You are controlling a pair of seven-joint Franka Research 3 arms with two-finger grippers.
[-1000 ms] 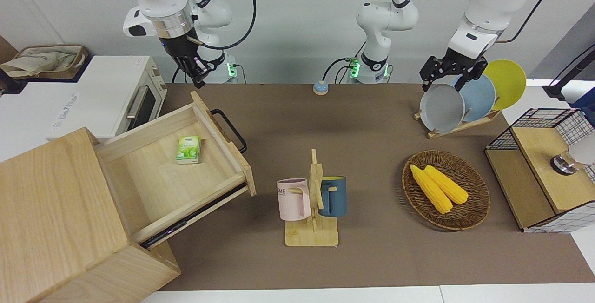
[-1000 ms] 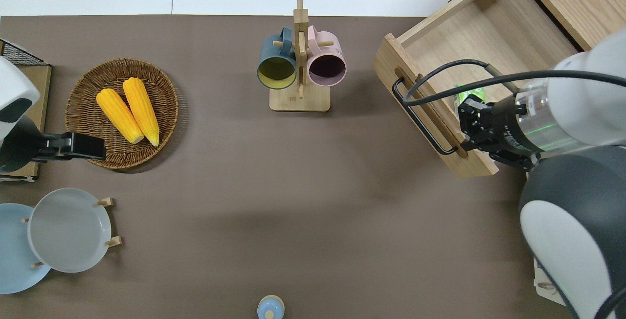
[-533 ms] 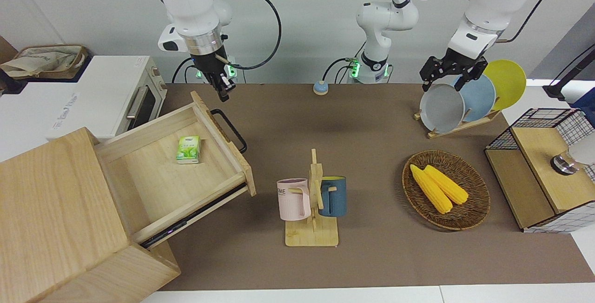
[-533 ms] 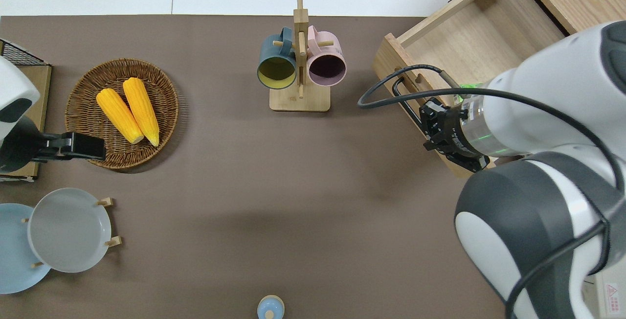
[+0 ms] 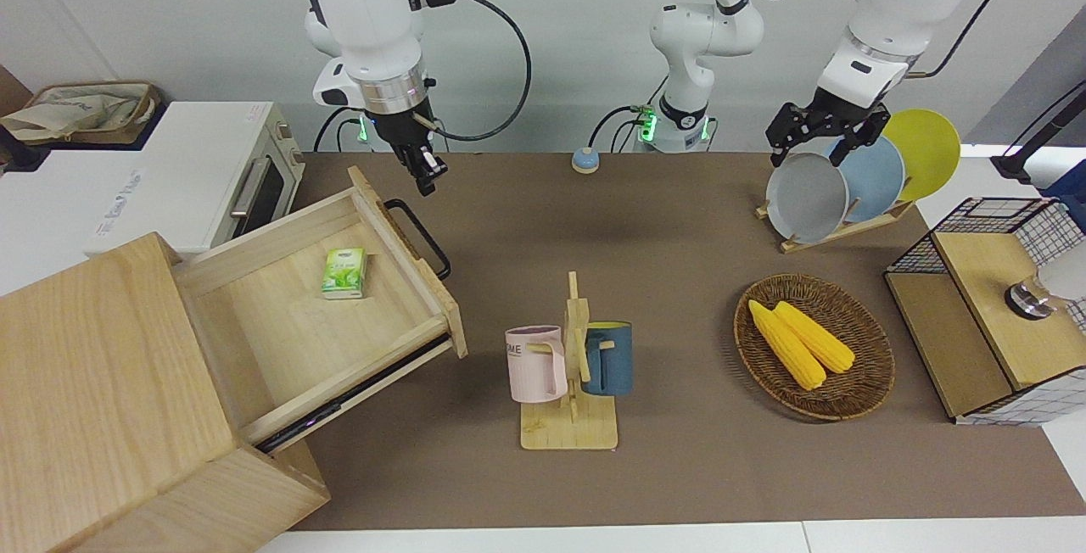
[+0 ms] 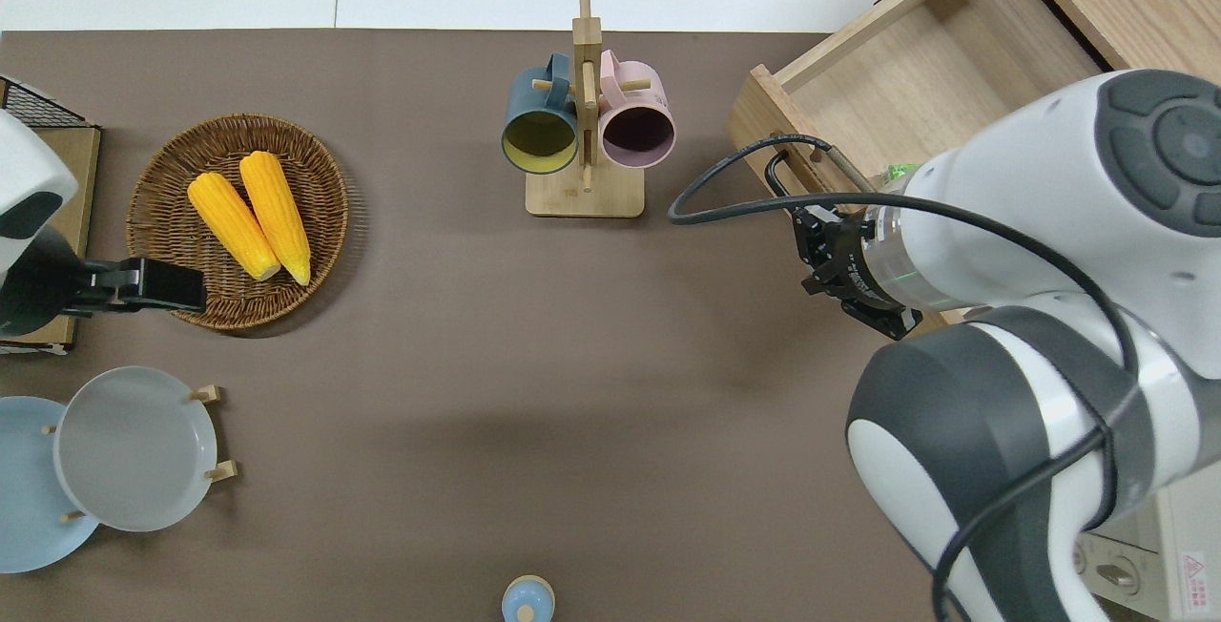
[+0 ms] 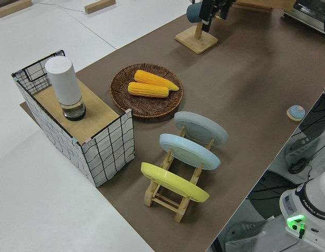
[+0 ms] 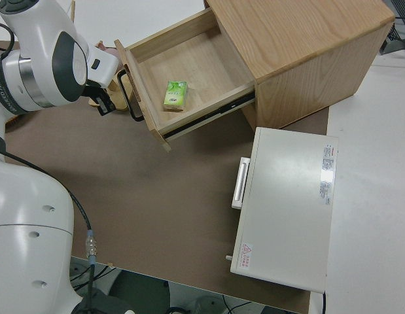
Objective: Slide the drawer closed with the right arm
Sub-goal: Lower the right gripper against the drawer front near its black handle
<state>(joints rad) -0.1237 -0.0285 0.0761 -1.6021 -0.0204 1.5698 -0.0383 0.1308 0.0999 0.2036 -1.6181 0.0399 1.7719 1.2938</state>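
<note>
The drawer (image 5: 280, 324) stands pulled far out of the pale wooden cabinet (image 5: 102, 375). Its black bar handle (image 5: 421, 237) faces the middle of the table. A green packet (image 5: 344, 272) lies in the drawer. My right gripper (image 5: 424, 175) points down over the brown mat, just off the drawer front and close to the handle's end nearer to the robots. It touches nothing that I can see. The overhead view shows it (image 6: 811, 255) beside the handle (image 6: 775, 169), and the right side view (image 8: 104, 104) too. The left arm is parked, its gripper (image 5: 821, 136) included.
A white toaster oven (image 5: 187, 171) stands beside the drawer, nearer to the robots. A mug rack (image 5: 570, 366) with two mugs stands mid-table. Toward the left arm's end are a basket of corn (image 5: 857, 392), a plate rack (image 5: 840, 180) and a wire-mesh box (image 5: 993, 307). A blue bell (image 5: 584, 161) sits near the robots.
My right gripper has moved from over the drawer's corner nearest the robots, across its front, to the mat beside the handle, and lower. The drawer has not moved.
</note>
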